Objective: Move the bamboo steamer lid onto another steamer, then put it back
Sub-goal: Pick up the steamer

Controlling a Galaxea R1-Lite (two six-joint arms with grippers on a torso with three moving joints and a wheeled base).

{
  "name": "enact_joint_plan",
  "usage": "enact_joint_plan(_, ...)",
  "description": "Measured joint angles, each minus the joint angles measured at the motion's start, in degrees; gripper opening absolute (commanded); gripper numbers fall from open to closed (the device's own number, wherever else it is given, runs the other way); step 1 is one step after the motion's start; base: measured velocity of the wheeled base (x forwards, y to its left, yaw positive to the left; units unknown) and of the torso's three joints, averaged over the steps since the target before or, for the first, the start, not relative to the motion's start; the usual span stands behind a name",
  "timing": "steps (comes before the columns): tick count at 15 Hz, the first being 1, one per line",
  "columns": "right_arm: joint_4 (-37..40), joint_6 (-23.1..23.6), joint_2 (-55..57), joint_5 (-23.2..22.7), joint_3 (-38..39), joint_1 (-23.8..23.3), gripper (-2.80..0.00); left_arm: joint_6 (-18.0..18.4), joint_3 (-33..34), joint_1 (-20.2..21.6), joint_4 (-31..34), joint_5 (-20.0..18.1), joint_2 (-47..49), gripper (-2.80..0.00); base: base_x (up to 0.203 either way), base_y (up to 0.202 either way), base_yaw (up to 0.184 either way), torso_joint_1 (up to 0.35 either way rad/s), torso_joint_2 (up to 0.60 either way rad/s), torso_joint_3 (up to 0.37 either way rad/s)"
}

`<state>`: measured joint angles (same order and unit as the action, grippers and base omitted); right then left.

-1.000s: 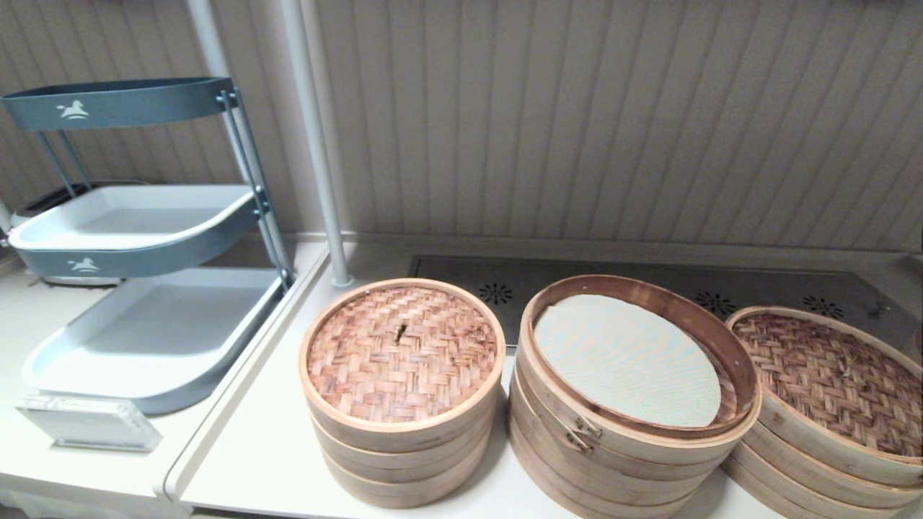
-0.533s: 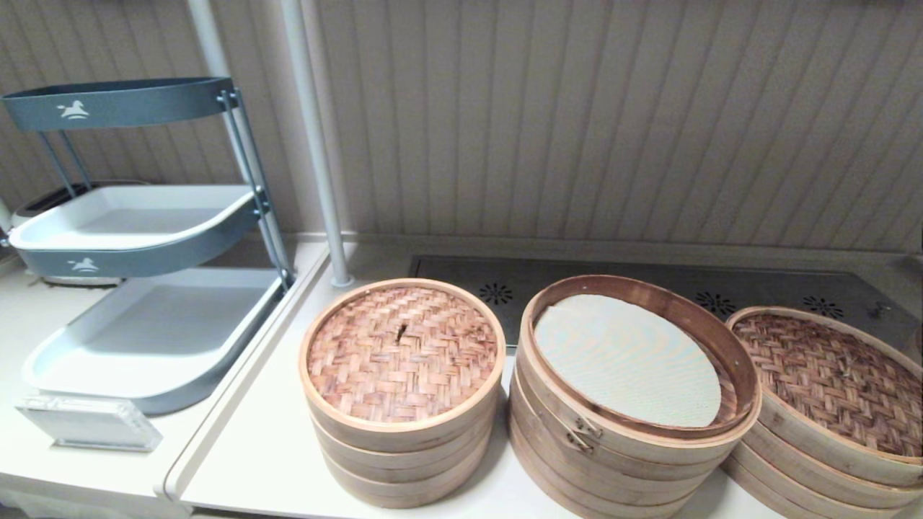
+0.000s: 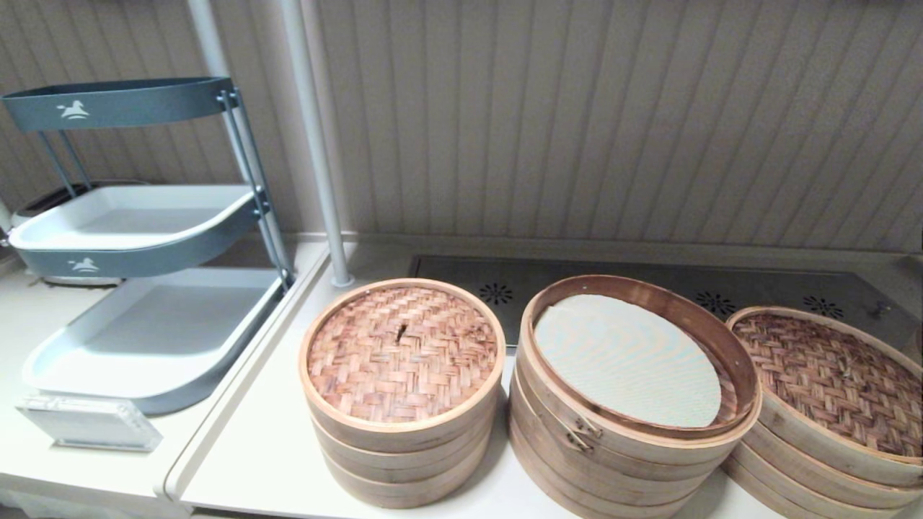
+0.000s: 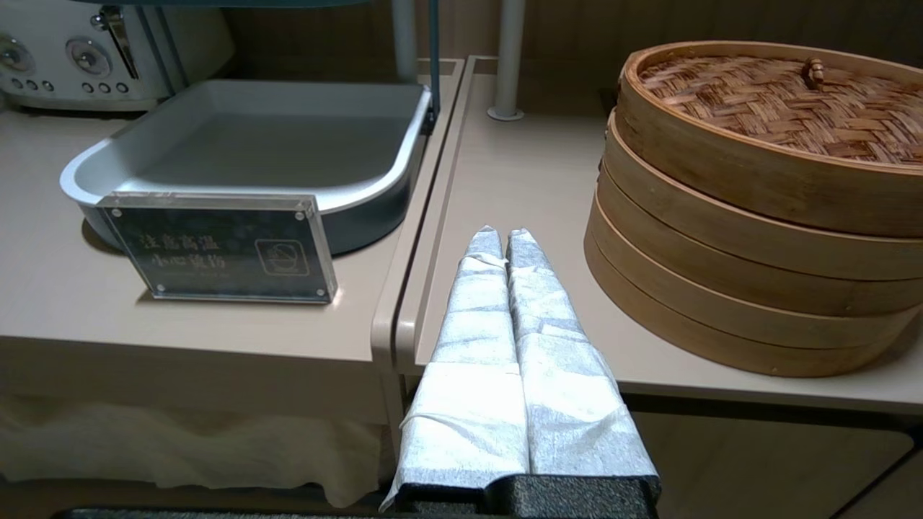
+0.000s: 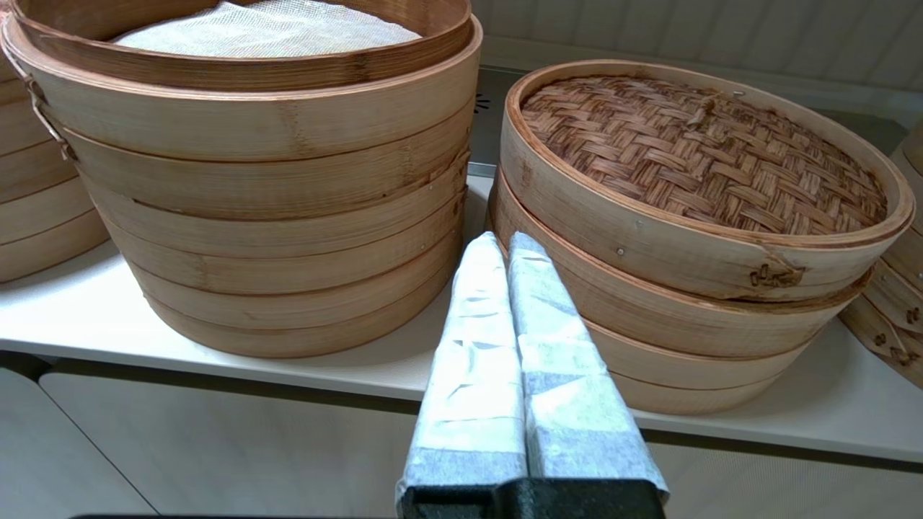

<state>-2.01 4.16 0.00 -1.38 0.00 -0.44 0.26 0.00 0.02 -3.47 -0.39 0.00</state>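
Note:
The wide low steamer (image 3: pixel 829 404) stands at the right, with a dark brown woven lid (image 5: pixel 703 151) on its pale rings. The reddish-tan steamer lid is on the small stack. The taller wide stack (image 3: pixel 627 447) with a metal clasp (image 3: pixel 583 432) stands uncovered in the middle, a white liner (image 3: pixel 624 357) showing inside. My left gripper (image 4: pixel 497 232) is shut and empty, low at the table's front edge, left of the small stack (image 4: pixel 750 238). My right gripper (image 5: pixel 502 238) is shut and empty, low at the front edge, facing the gap between the tall and the low stack.
A narrower small stack with a smaller woven lid (image 3: pixel 402 353) stands left of the middle one. Farther left are a grey tiered tray rack (image 3: pixel 144 324), an acrylic sign (image 4: pixel 220 245) and a toaster (image 4: pixel 94 58). A white post (image 3: pixel 317 180) rises behind. Another steamer's edge (image 5: pixel 905 288) shows at far right.

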Motion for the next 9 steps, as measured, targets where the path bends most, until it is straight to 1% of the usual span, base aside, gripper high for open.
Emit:
enact_joint_plan(7,0.19,0.28,0.00,-0.18,0.00,-0.07,-2.80,-0.01,0.00,-0.02,0.01,0.01,0.00,-2.80,0.000,0.000,0.000,0.000,0.00,0.000)
enact_joint_plan(9,2.24,0.35,0.04,-0.41,-0.80,-0.02,-2.80,-0.01,0.00,-0.02,0.01,0.02,0.00,-2.80,0.000,0.000,0.000,0.000,0.00,0.000)
